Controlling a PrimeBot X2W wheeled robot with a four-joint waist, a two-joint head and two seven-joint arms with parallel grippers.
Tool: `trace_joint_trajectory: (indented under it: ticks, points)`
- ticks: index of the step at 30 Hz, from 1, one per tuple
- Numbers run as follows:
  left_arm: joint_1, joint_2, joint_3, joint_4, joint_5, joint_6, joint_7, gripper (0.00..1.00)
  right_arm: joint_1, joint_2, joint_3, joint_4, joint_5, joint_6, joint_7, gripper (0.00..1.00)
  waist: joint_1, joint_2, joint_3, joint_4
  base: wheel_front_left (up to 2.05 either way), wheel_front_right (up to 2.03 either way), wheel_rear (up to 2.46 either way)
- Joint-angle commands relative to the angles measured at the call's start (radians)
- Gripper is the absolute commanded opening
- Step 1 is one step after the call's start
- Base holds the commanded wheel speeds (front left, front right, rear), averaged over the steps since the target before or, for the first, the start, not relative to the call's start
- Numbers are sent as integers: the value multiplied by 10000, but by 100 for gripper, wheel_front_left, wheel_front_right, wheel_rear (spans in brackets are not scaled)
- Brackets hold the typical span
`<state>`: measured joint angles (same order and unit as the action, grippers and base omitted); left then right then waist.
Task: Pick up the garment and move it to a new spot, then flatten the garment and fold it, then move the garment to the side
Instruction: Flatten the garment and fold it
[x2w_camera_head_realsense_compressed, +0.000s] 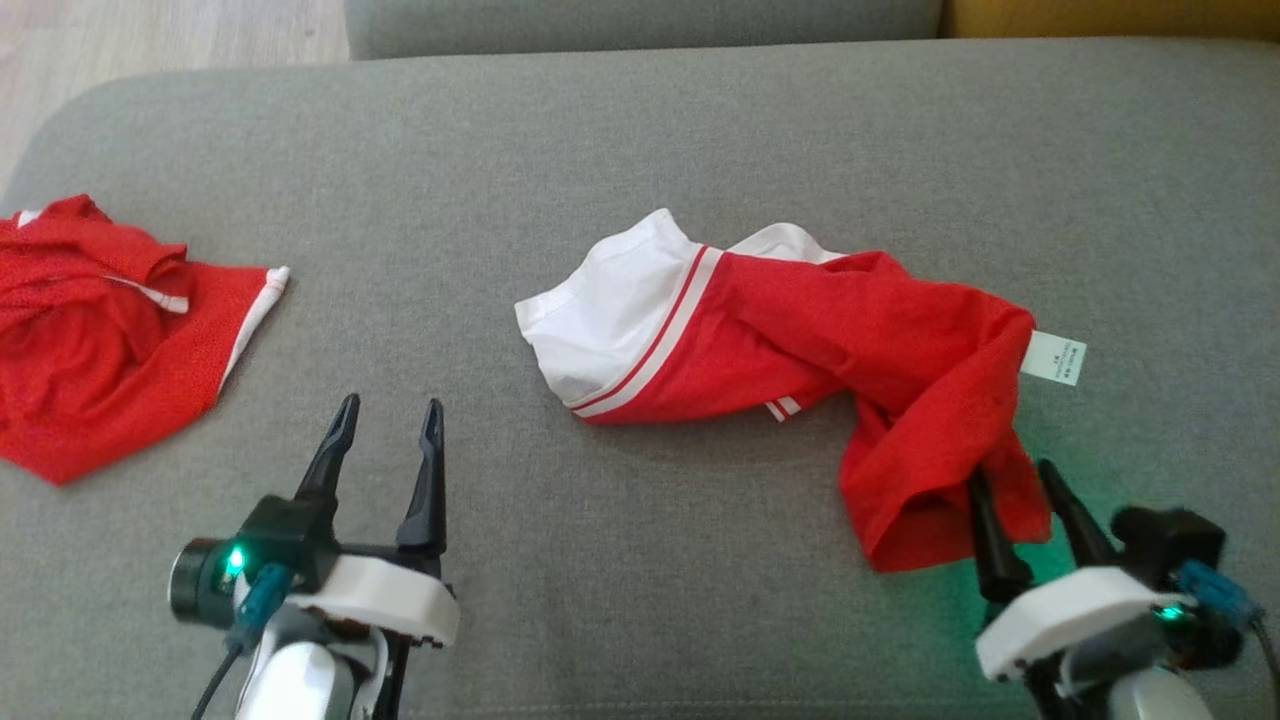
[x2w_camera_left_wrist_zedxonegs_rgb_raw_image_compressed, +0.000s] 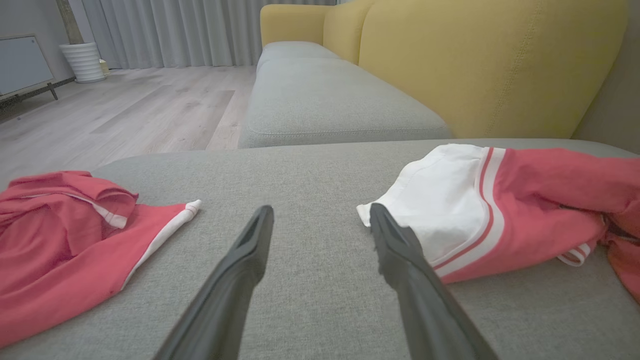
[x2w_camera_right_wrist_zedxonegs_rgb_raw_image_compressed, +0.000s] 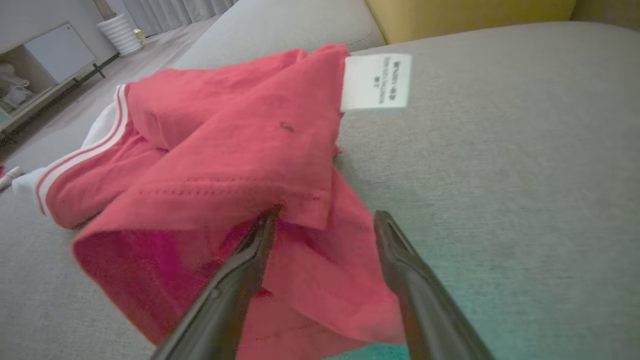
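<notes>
Across the foreground, a grey seat cushion (x2w_camera_head_realsense_compressed: 640, 130) is taking up most of the head view and is bearing everything listed below.

- Yellow backrest (x2w_camera_left_wrist_zedxonegs_rgb_raw_image_compressed: 480, 65): rising behind the cushion in the left wrist view, with a second grey seat running away beside it.
- Wooden floor (x2w_camera_left_wrist_zedxonegs_rgb_raw_image_compressed: 125, 110) and grey curtain (x2w_camera_left_wrist_zedxonegs_rgb_raw_image_compressed: 170, 30): showing beyond the cushion's edge.
- Garment (x2w_camera_head_realsense_compressed: 800, 320), red with a white panel and red-and-white stripes: lying crumpled right of the cushion's centre, its white end pointing toward the robot's left and its red end trailing down toward the right gripper.
- Second red garment (x2w_camera_head_realsense_compressed: 90, 340): lying bunched at the robot's far left, well apart from the first, with bare cushion between them.
- Left gripper (x2w_camera_head_realsense_compressed: 390, 405): hanging over bare cushion between the two garments, fingers spread and holding nothing.
- Right gripper (x2w_camera_head_realsense_compressed: 1010, 475): sitting at the garment's red end, fingers spread wide, loose cloth lying between them and one fingertip (x2w_camera_right_wrist_zedxonegs_rgb_raw_image_compressed: 267, 220) touching the folded hem; nothing is being clamped.
- White ribbed planter (x2w_camera_left_wrist_zedxonegs_rgb_raw_image_compressed: 82, 61): standing on the floor by the curtain.
- White care label (x2w_camera_head_realsense_compressed: 1053, 357): sticking out from the garment's right edge.
</notes>
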<state>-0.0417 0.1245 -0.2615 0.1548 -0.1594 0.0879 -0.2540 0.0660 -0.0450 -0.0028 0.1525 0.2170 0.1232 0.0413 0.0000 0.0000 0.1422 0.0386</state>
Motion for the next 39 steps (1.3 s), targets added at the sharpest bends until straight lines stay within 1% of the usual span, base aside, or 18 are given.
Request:
trace_joint_trajectory:
  ticks: [1,2,3,6,10,14,17,18,21,24,27,31,34,35,36,37,39]
  points:
    - [-505,97,265,-334,44,11,-76,100,-543,-53,372,-211,204,75,-46,98,0,0,72,28,0,0,0]
    - [-533,92,251,-331,47,11,-76,100,-617,-53,463,-92,295,75,-36,61,0,0,103,36,0,0,0]
    - [-559,88,236,-331,50,11,-76,100,-677,-53,544,2,340,75,-27,0,0,0,137,45,0,0,0]
    - [-625,87,217,-324,48,6,-77,100,-809,-53,666,121,499,75,-69,0,0,0,215,48,0,0,0]
    - [-686,72,216,-334,34,18,-77,100,-904,-53,400,-9,333,75,-190,0,0,0,295,32,0,0,0]
    - [-732,46,235,-355,16,35,-77,100,-1074,-53,-158,-450,-134,75,-248,0,0,0,363,-24,0,0,0]
    - [-783,6,230,-370,2,35,-77,100,-1525,-89,-839,-755,-911,75,-205,0,0,0,426,-68,0,0,0]
    - [-816,-9,217,-376,3,27,-77,100,-1748,-181,-1078,-802,-1117,75,-199,0,0,0,457,-66,0,0,0]
    - [-965,-57,162,-377,13,-17,-77,100,-2529,-750,-1585,-693,-1615,75,-145,0,0,0,598,8,0,0,0]
    - [-1127,-107,94,-368,28,-90,-77,100,-3370,-1476,-1574,-291,-1841,75,-163,0,0,0,776,145,0,0,0]
    - [-1252,-161,89,-377,22,-123,-77,100,-4196,-2133,-1341,244,-2083,75,-522,0,0,0,996,268,0,0,0]
    - [-1341,-241,122,-385,3,-135,-78,100,-4798,-2698,-724,1849,-2457,75,-475,0,0,0,1235,356,0,0,0]
    - [-1386,-293,123,-335,0,-172,-78,100,-5132,-2903,-306,3184,-2637,75,-306,0,0,0,1338,361,0,0,0]
    - [-1394,-306,117,-318,7,-187,-78,100,-5251,-2925,-255,3558,-2660,75,-268,40,0,0,1357,348,0,0,0]
    - [-1401,-317,115,-298,14,-199,-78,100,-5368,-2908,-284,3877,-2645,75,-248,96,0,0,1374,331,0,0,0]
    - [-1409,-326,119,-286,24,-206,-78,100,-5468,-2910,-334,4177,-2668,75,-178,100,0,0,1387,308,0,0,0]
    - [-1410,-337,135,-265,43,-222,-78,100,-5611,-2844,-394,4536,-2654,75,-205,100,0,0,1366,241,0,0,0]
